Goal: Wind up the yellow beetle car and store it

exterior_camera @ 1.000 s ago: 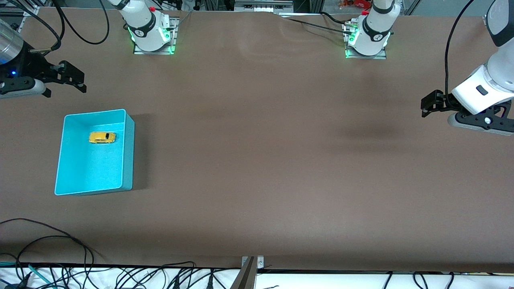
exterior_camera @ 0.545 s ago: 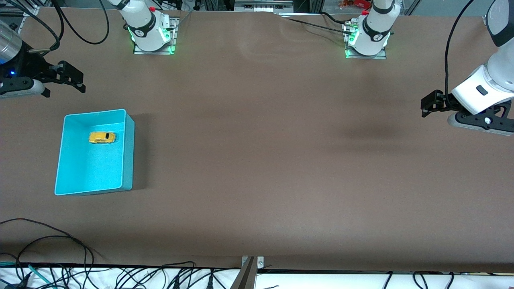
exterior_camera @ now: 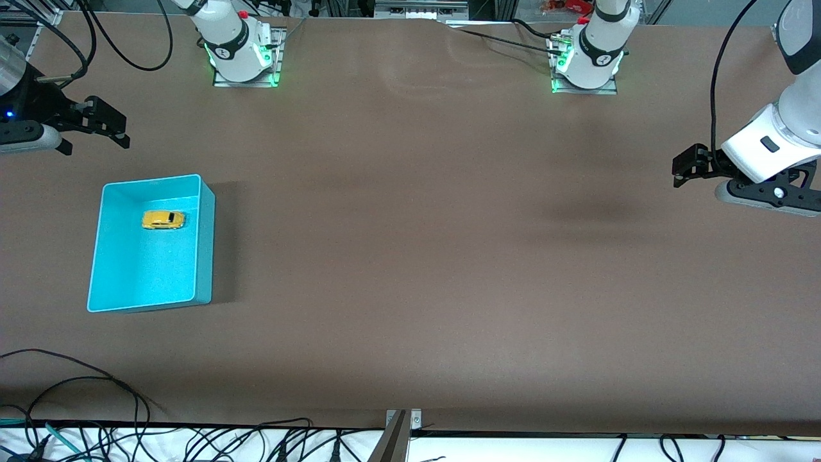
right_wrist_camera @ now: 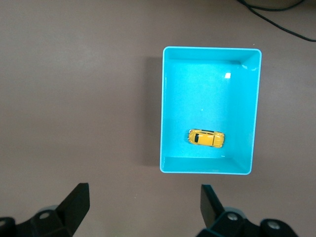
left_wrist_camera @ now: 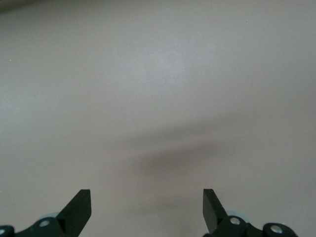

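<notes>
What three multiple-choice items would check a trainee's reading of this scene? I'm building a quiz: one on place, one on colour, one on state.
1. Where is the yellow beetle car?
A. on the bare table
B. in the bin
C. in a pincer

2. What colour is the bin?
A. cyan
B. red
C. white

3. How do the left pincer and right pincer stand?
A. both open, empty
B. both shut
C. one holds the car

Answers: 1 B, the car rests on the bin's floor; 2 A, its walls are cyan; 3 A, both wrist views show spread fingers with nothing between.
</notes>
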`<state>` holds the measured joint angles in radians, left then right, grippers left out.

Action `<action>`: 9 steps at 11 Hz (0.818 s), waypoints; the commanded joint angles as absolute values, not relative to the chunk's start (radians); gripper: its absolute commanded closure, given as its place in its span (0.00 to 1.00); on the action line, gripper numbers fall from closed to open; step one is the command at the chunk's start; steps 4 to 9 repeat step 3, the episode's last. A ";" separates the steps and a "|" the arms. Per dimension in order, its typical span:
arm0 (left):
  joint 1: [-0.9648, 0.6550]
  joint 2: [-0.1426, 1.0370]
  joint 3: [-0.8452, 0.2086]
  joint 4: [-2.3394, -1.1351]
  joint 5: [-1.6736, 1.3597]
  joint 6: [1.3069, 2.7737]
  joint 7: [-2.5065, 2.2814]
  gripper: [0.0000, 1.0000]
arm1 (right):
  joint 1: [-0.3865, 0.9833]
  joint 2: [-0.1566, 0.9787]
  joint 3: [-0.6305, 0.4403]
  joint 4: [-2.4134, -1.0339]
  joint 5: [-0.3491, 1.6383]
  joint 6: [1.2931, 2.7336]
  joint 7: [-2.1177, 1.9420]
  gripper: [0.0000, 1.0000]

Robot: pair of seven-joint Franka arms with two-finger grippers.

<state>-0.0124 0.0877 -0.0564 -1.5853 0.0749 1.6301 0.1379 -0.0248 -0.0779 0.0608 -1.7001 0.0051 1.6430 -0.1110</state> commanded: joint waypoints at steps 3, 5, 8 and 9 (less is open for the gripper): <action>-0.014 0.081 -0.058 -1.572 0.089 1.609 0.147 0.00 | -0.025 -0.063 0.046 -1.666 -0.002 1.623 -0.114 0.00; -0.014 0.081 -0.058 -1.572 0.089 1.609 0.147 0.00 | -0.025 -0.063 0.046 -1.666 -0.002 1.623 -0.114 0.00; -0.014 0.081 -0.058 -1.572 0.089 1.609 0.147 0.00 | -0.025 -0.063 0.046 -1.666 -0.002 1.623 -0.114 0.00; -0.014 0.081 -0.058 -1.572 0.089 1.609 0.147 0.00 | -0.025 -0.063 0.046 -1.666 -0.002 1.623 -0.114 0.00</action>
